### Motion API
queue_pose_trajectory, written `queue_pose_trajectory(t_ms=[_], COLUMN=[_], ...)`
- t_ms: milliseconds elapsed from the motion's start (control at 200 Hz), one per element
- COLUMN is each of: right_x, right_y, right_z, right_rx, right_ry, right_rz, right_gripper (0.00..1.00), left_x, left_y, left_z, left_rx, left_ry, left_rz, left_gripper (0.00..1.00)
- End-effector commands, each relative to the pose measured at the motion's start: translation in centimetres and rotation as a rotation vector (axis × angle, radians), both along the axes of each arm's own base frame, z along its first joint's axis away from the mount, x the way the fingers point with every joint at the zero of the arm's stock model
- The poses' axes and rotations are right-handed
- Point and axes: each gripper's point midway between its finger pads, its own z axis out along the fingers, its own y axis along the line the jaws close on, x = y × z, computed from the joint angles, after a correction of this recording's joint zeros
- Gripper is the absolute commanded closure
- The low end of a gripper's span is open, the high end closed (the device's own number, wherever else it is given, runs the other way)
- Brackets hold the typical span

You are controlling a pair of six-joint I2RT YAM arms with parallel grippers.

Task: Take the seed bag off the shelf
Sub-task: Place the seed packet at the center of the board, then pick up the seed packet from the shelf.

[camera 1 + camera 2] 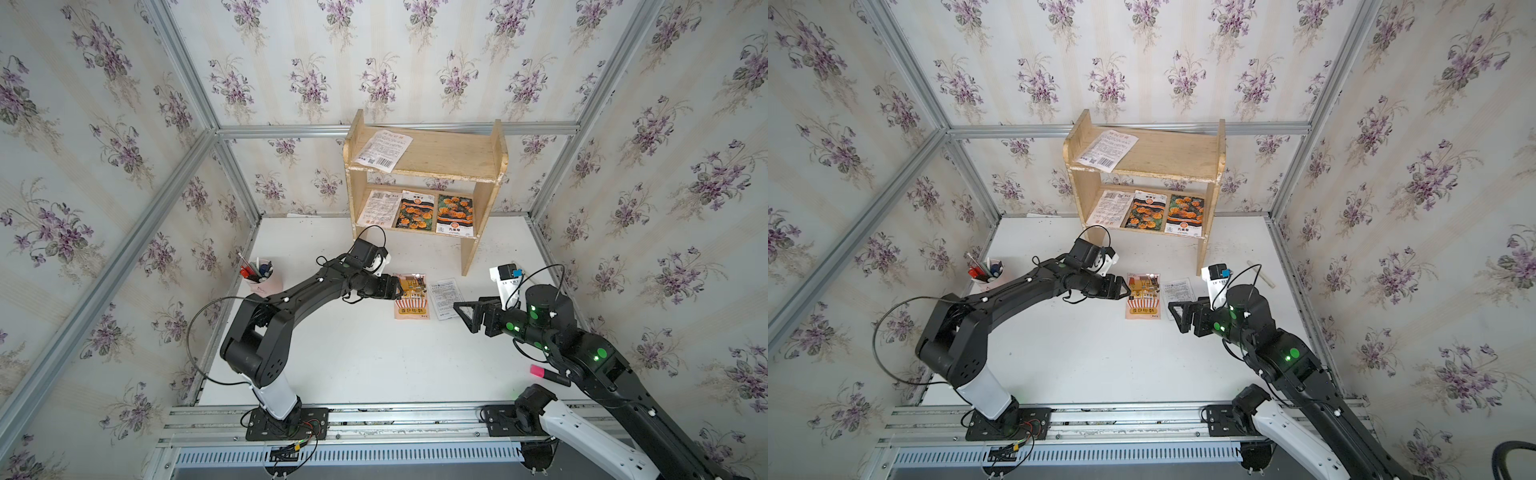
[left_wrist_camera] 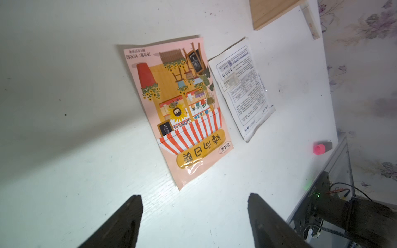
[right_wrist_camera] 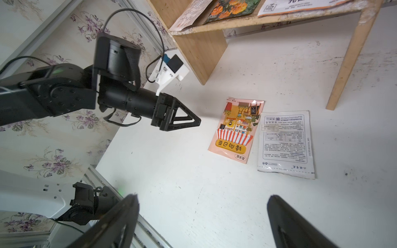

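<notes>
Altogether, six seed bags are counted: four are kept on the shelf and two are laid flat on the counter. On the top board one top white printed bag is seen, its barcode corner brought up to the chipped front edge. On the lower board three are lined up side by side along the front lip: a lower white printed bag, a middle orange-flower bag and an end orange-flower bag.

The pink seed bag is found off the shelf, flat on the counter just ahead of the left fingers. These are spread wide with nothing pinched, and a strip of bare counter is shown between their tips and the bag's nearest corner. A white label-side bag is laid just beyond the pink one, long edges close together. Whether they touch cannot be told.

Both counter bags are placed between the two sets of fingers. The right fingers are likewise spread and empty, and are pointed at the two bags.

One pen cup is seen well to the left of the left fingers, one pink-capped marker behind the right fingers, and one white stick near the wall past the shelf's foot. Wide bare counter is left behind both sets of fingers.
</notes>
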Motion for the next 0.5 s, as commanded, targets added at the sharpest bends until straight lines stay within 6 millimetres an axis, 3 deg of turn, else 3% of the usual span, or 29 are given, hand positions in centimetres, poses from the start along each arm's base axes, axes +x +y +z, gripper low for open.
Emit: queue_pose_trajectory(t_ms=[0,40,140,160,495], right_x=[1.5,2.0,3.3,3.6,7.6], right_y=[0.4,0.5,1.2,1.3,5.0], right_z=[2.1,2.6,4.2,4.6,12.3], right_rx=[0.015,0.01,0.015,0.019,0.044], right_ry=[-0.076,-0.084,-0.116,-0.119,-0.261], right_rz=[-0.024,-0.037,-0.056,-0.067,-0.07], right_gripper=[0.03,0.03,0.04,0.04,0.07], left_x=[-1.4,-1.9,-3.2,-3.6,-7.7], left_y=[0.9,1.4,2.4,2.7,6.9], left_z=[2.1,3.0,5.1,6.3,15.5], left_rx=[0.0,0.002,0.003,-0.006,-0.001], left_ry=[-0.044,-0.062,-0.101,-0.13,-0.355], left_rz=[-0.023,-0.019,-0.019,-0.015,0.015], left_gripper=[0.05,0.0,0.0,0.0,0.0])
